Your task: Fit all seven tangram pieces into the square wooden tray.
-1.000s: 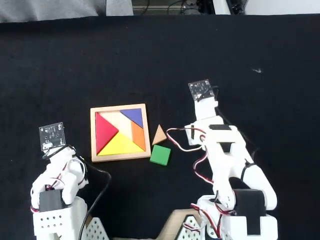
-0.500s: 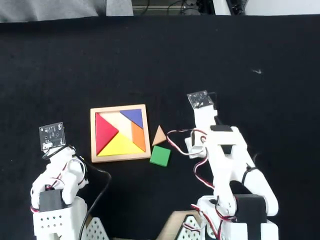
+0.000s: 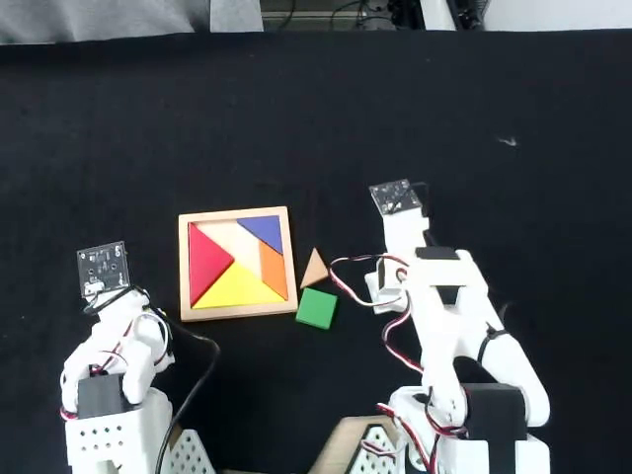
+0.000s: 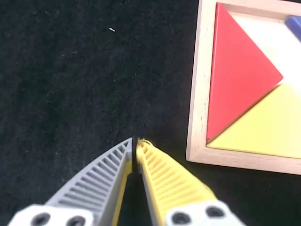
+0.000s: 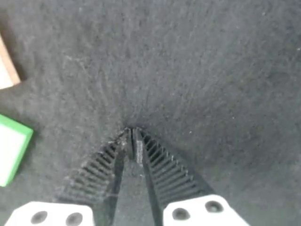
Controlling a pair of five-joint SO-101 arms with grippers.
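Two pieces found outside the square wooden tray (image 3: 184,267): green square (image 3: 316,307) and tan triangle (image 3: 315,268), on the desk (image 3: 494,197) just beside its rim, on the right arm's side. Saw left tool (image 4: 136,141) and right tool (image 5: 131,131) each pressed together, clamped on nothing. Judged next: part the right tool over one piece, then grip.

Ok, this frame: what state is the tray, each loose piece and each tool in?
Wooden tray: partly filled, lying flat.
Tan triangle: loose, outside the tray.
Green square: loose, outside the tray.
Left tool: shut, empty.
Right tool: shut, empty.
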